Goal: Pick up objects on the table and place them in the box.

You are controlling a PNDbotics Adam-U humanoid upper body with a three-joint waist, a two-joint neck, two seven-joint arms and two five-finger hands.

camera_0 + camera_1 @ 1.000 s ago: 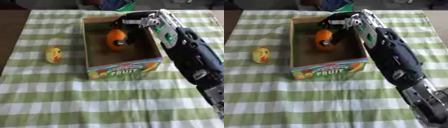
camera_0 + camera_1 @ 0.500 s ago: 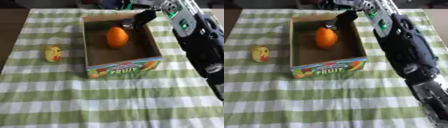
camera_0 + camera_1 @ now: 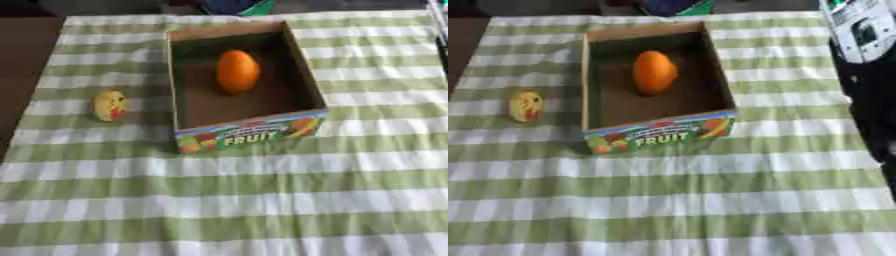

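Lying inside the fruit box (image 3: 248,135): orange (image 3: 237,71). Left near bench (image 3: 219,210) left edge: yellow toy (image 3: 110,104). One robot arm partly visible at top right.

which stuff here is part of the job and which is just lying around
Part of the job:
- cardboard fruit box, open on top
- orange fruit, already lying inside the box
- small yellow object, on the cloth left of the box, not yet picked up

Just lying about:
- green and white checked tablecloth
- dark blue and green thing beyond the table's far edge
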